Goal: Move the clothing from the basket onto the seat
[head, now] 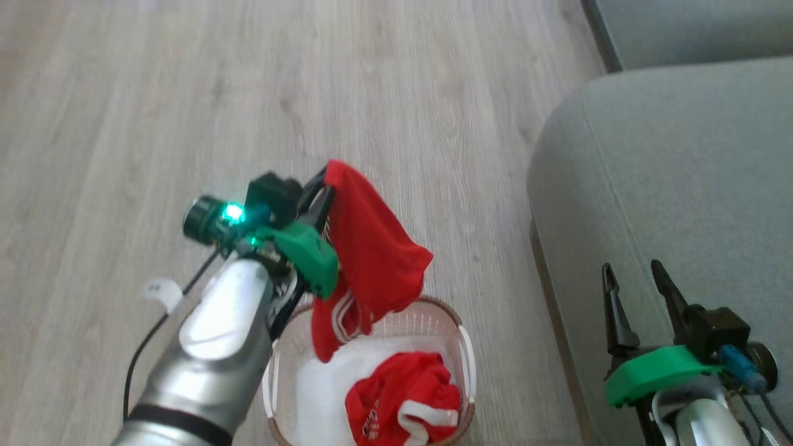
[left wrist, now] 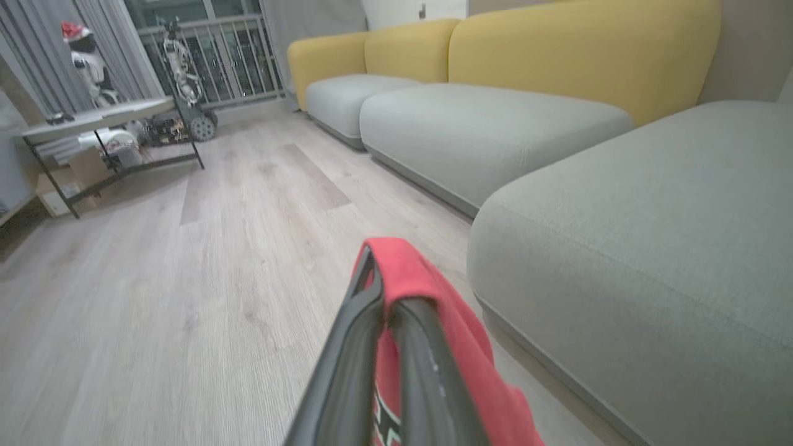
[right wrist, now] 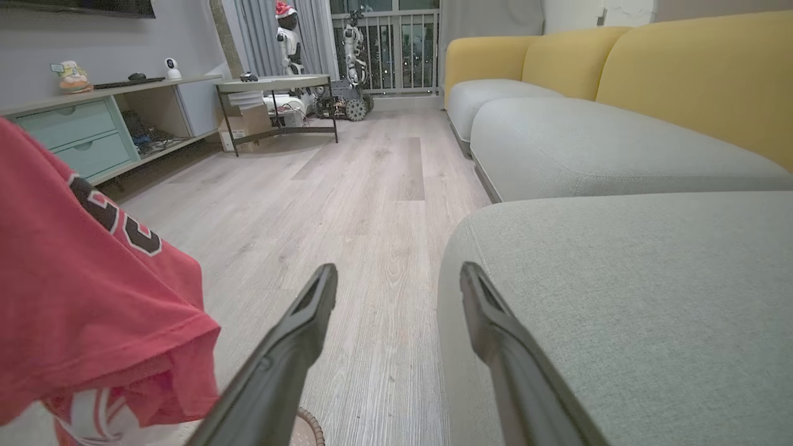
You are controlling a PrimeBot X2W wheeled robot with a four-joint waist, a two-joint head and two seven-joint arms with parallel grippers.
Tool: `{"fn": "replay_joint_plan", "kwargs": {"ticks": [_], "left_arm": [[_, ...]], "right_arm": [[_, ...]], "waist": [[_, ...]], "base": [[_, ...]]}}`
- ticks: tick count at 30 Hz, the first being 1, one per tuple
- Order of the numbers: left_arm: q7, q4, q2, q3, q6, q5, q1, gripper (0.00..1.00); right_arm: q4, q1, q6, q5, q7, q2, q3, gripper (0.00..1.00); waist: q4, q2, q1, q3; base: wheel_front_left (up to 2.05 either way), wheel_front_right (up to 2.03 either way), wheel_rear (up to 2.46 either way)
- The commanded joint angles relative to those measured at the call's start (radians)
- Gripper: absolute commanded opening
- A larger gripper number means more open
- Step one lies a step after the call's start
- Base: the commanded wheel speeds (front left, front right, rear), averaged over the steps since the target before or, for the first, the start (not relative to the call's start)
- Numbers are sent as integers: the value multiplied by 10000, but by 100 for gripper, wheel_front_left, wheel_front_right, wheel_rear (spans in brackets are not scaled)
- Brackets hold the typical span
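My left gripper [head: 323,186] is shut on a red garment [head: 372,248] with white striped trim, which hangs down above the white basket [head: 463,347]. In the left wrist view the cloth [left wrist: 421,291] drapes over my closed gripper [left wrist: 378,272]. A second red garment [head: 403,402] lies crumpled in the basket's bottom. The grey-green seat [head: 669,173] lies to the right of the basket. My right gripper [head: 635,275] stands open over the seat's front edge, with nothing between its fingers [right wrist: 316,297]. The held garment [right wrist: 80,291] shows at the left of the right wrist view.
Pale wood floor [head: 248,93] stretches left of and beyond the basket. Further grey cushions with yellow backs [left wrist: 557,56] run along the sofa. A metal-legged table [right wrist: 279,87] and a low cabinet [right wrist: 80,130] stand far across the room.
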Motion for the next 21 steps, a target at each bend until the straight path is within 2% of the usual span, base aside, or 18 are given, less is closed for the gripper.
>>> {"fn": "replay_joint_plan", "kwargs": {"ticks": [1,12,21], "left_arm": [[3,-500,118,287,-26,-134,-886,0],[86,-1197,31,-320,-24,-650,-1673,0],[159,-1888,22,-1356,248,-1420,-1942,0]], "right_arm": [[-321,-228,73,-98,-93,-79,274,100],[-380,-515,73,-275,-93,-79,1221,100],[-97,-1564,73,-491,-93,-79,2837,100]], "waist": [[116,-1,1,-362],[68,-1,1,-975],[115,-1,1,-1217]], "base": [[0,0,0],[0,0,0],[0,0,0]]}}
